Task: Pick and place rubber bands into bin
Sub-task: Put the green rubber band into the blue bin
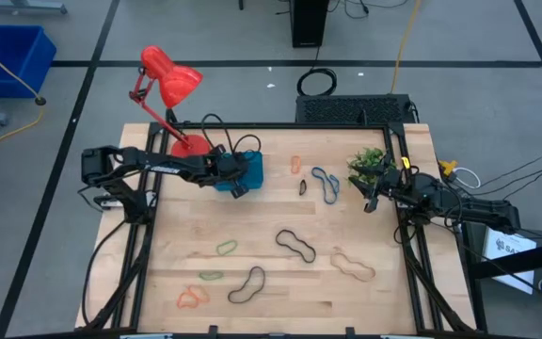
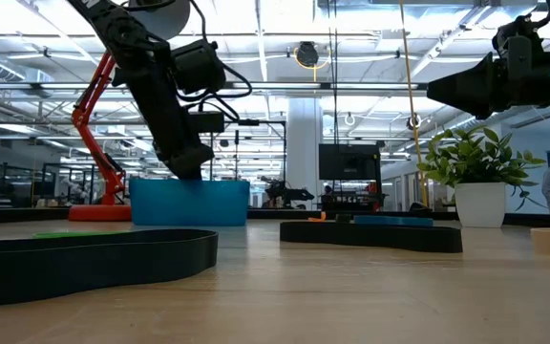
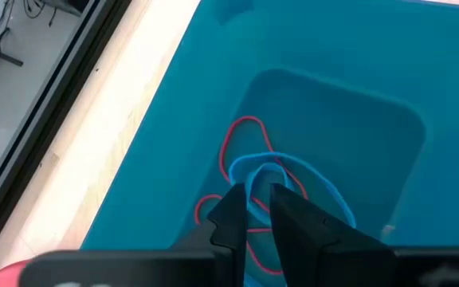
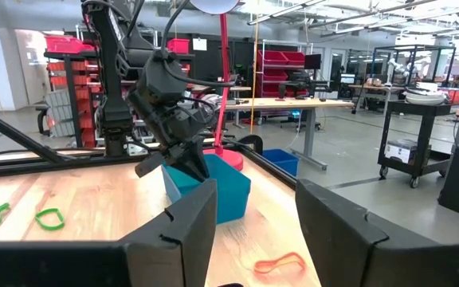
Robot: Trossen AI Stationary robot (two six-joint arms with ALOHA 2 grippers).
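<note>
The teal bin (image 1: 252, 168) stands next to the red lamp's base; it also shows in the low view (image 2: 189, 203) and the right wrist view (image 4: 221, 187). My left gripper (image 3: 260, 191) reaches down inside the bin (image 3: 333, 80), slightly open and empty above a blue rubber band (image 3: 325, 187). A red band (image 3: 233, 139) lies on the bin's floor under the blue one. Several more bands lie on the table, among them an orange one (image 1: 295, 165), a blue-grey one (image 1: 325, 184) and a black one (image 1: 296, 245). My right gripper (image 1: 370, 202) is open and empty (image 4: 249, 207) by the potted plant. My left gripper has nothing between its two fingertips. The fingers come from above, pointing down into the bin. The blue loop lies slack on the bin's floor, over the red band.
The red lamp (image 1: 170, 80) leans over the table's far left, its base (image 1: 191, 144) beside the bin. A potted plant (image 1: 370, 162) stands at the far right. Green (image 1: 227, 247), tan (image 1: 354, 266), orange (image 1: 192, 298) and black (image 1: 247, 285) bands lie toward the near edge.
</note>
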